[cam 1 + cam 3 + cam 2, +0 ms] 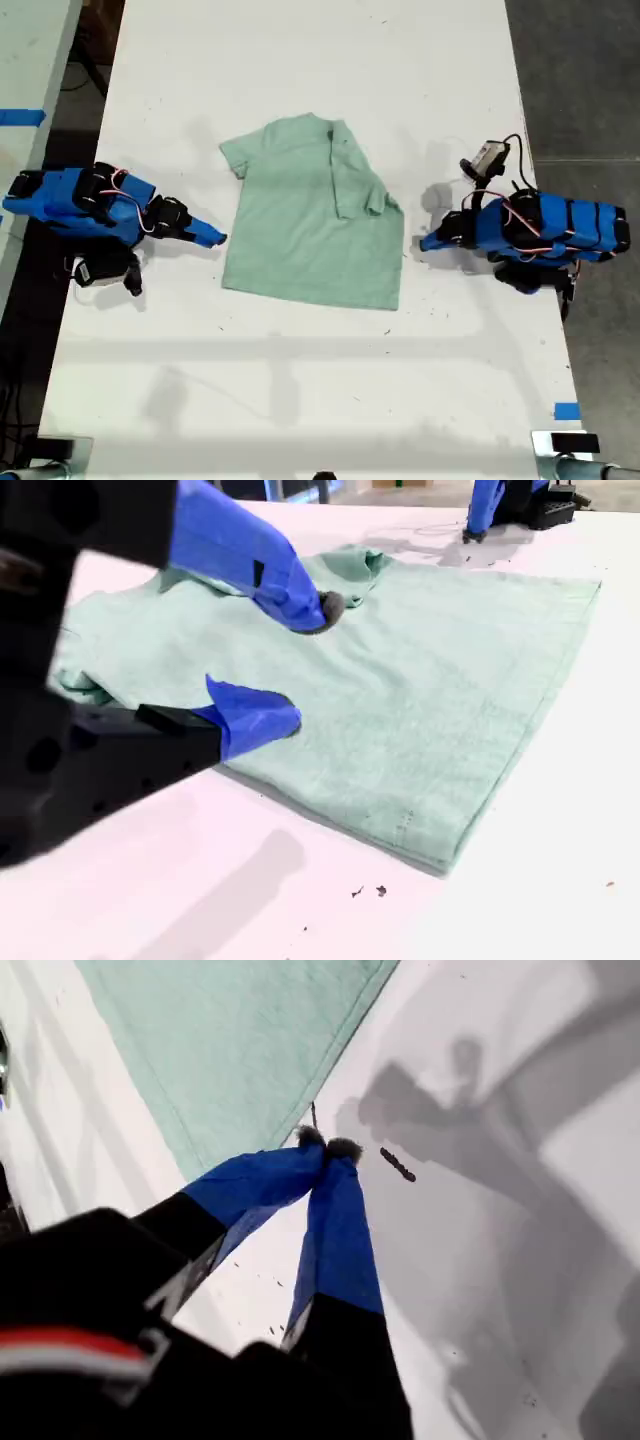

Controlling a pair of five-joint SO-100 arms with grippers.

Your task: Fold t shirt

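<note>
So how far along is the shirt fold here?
Early. Done: one sleeve, on the exterior view's right, lies folded over the t shirt. In hand: nothing; my first gripper is shut beside the cloth, my second gripper has open jaws at the opposite edge. Left: the other sleeve and the body folds.

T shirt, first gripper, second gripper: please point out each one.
the t shirt [300,240]: exterior view, middle of its body.
my first gripper [328,1146]: first wrist view, where its shut tips meet.
my second gripper [305,665]: second wrist view, gap between its open tips.
</note>
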